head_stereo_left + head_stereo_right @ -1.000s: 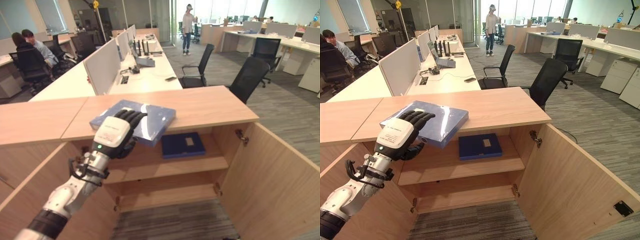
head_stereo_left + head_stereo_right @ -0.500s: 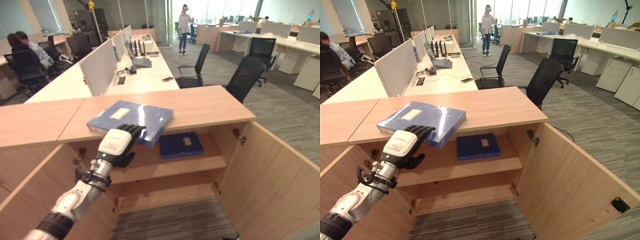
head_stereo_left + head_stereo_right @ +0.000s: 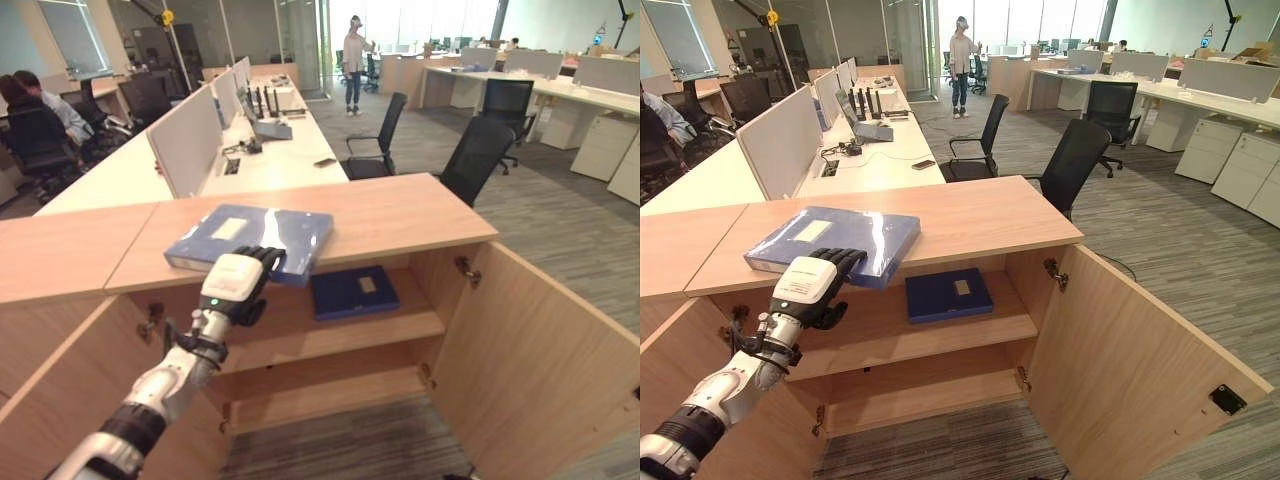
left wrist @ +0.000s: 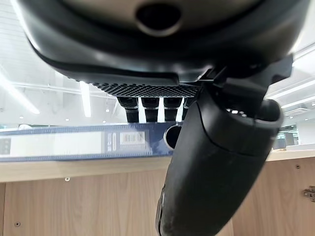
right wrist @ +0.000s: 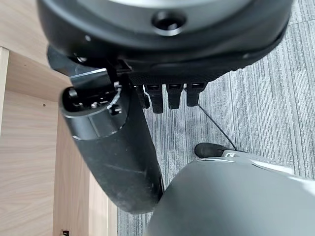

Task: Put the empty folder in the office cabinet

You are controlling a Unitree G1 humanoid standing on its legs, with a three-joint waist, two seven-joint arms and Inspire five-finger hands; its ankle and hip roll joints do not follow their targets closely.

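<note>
my left hand (image 3: 238, 283) sits centre-left of the head view, at the near edge of the blue folder (image 3: 250, 240), which lies flat on the cabinet top (image 3: 400, 212) w/ its near corner hanging a bit over the front edge. fingers are laid over that edge and in the wrist view the thumb comes up under the spine, but i read it as still open around the folder, not a pinch yet. my right hand (image 5: 147, 105) hangs low by the floor, fingers relaxed, holding nothing, idle. step in hand imo: get the folder off the top and down into the cabinet. to do it well i'd close the pinch firmly first, since i'll only have one edge and it'll prob sag. then slide it toward me, keep it level, dip under the top lip and feed it onto the shelf (image 3: 400, 325), left of the dark book (image 3: 352, 291) lying there, clear of the open door (image 3: 540, 350).
</note>
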